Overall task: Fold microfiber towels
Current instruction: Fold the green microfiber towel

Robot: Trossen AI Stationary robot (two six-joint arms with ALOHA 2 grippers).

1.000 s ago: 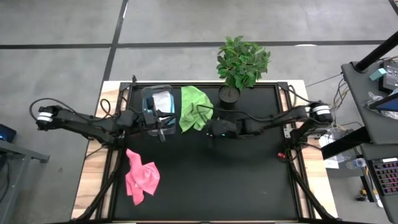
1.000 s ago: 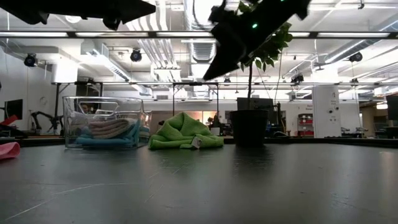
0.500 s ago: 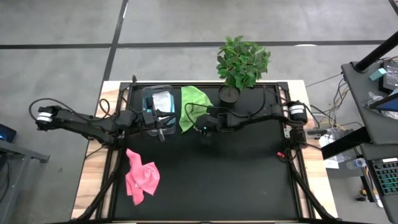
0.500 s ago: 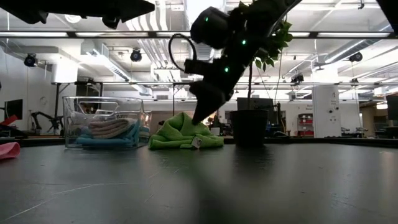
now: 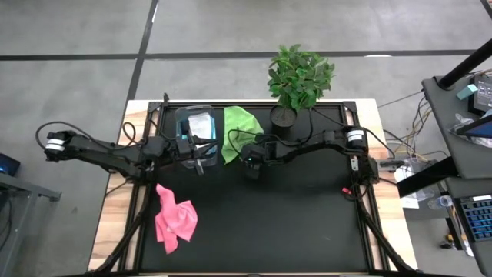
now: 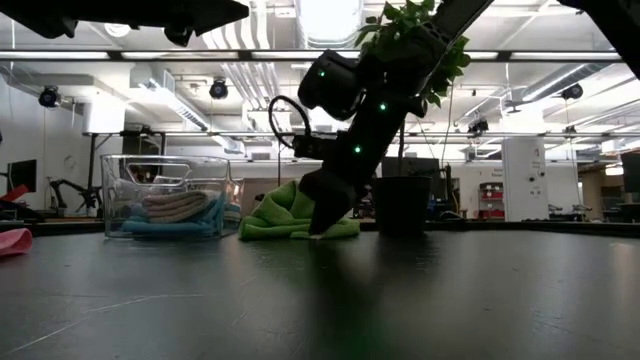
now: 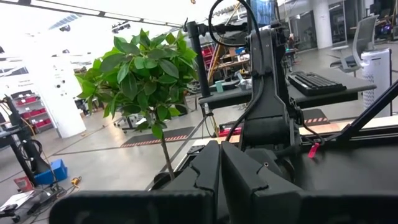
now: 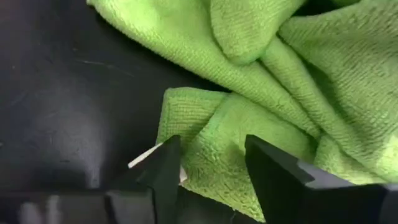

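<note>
A lime green towel point(image 5: 238, 132) lies crumpled on the black table point(image 5: 307, 223), at the far side beside the clear bin point(image 5: 194, 129). My right gripper point(image 8: 211, 143) slants down over the towel's near corner point(image 8: 214, 165), open, one finger on each side of it; a white tag point(image 8: 144, 157) sticks out there. In the low view the right gripper point(image 6: 320, 228) reaches down to table level at the green towel point(image 6: 285, 215). A pink towel point(image 5: 175, 219) lies bunched near the left edge. My left gripper point(image 7: 221, 177) is shut and empty, held above the table by the bin. My right gripper comes slanting down from the table's right side, its two fingers point(image 8: 163, 168) astride the green towel's bunched near corner point(image 8: 211, 171), which lies on the table. Whether the fingers touch the cloth I cannot tell.
The clear bin point(image 6: 170, 208) holds folded towels. A potted plant point(image 5: 298, 77) stands at the far edge, right of the green towel. The table's middle and near right are bare black surface.
My right gripper has gone toward the table's left edge and down, tipping more steeply, from mid-air by the plant to the green towel's near corner. The towels have not moved.
</note>
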